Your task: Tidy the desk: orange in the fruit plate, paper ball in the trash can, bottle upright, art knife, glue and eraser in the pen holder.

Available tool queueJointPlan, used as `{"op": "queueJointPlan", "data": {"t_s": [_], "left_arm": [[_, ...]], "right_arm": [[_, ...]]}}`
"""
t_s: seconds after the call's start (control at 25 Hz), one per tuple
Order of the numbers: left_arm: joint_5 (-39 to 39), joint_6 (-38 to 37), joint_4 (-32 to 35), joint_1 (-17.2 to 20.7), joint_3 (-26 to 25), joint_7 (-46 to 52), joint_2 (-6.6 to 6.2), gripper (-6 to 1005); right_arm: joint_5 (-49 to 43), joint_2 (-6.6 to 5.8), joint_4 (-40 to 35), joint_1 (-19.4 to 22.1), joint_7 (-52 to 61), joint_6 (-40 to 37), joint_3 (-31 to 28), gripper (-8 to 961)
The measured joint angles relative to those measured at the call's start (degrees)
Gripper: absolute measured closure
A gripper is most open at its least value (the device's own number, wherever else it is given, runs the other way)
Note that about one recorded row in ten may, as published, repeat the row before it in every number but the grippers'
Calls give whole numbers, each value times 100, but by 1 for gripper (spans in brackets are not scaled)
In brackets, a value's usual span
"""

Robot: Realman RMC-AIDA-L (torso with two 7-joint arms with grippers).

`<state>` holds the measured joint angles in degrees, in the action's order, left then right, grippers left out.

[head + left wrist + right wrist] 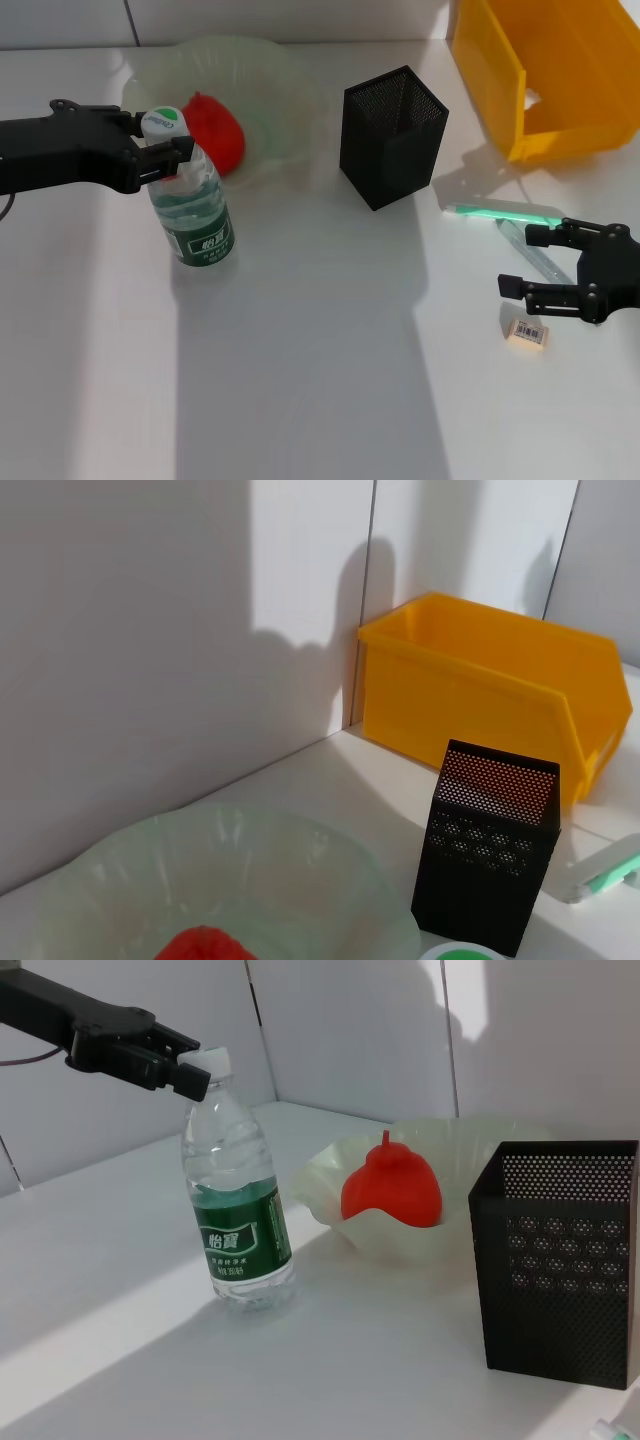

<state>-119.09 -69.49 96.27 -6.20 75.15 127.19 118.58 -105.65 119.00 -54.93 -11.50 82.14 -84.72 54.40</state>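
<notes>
The clear bottle (pixel 195 215) with a green label stands upright at the left, and my left gripper (pixel 160 135) is shut on its white cap (pixel 210 1058). Behind it, a red fruit with a stalk, the orange (pixel 215 130), lies in the pale green fruit plate (pixel 250 70). The black mesh pen holder (pixel 392 135) stands mid-table. At the right lie the green-and-white art knife (pixel 505 212), a clear glue tube (pixel 520 242) and the small eraser (pixel 528 333). My right gripper (pixel 527 262) hangs open over the glue tube, just above the eraser. The paper ball is partly in view inside the yellow bin.
A yellow bin (pixel 540 80) stands at the back right, close behind the art knife. White walls close off the back of the table. The white tabletop (pixel 320 380) spreads out in front of the bottle and the pen holder.
</notes>
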Motion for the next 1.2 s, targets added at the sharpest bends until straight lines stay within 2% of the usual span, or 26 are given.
{"op": "queueJointPlan", "data": {"t_s": [0.68, 0.88, 1.2], "left_arm": [[63, 89, 65, 16, -6, -11, 4, 526], [78, 102, 330, 32, 0, -83, 8, 249], [833, 203, 495, 3, -103, -590, 6, 211]], "right_arm": [[0, 0, -74, -37, 100, -9, 32, 147], [0, -1, -93, -36, 161, -64, 3, 148], [-8, -55, -247, -49, 524, -59, 0, 148]]}}
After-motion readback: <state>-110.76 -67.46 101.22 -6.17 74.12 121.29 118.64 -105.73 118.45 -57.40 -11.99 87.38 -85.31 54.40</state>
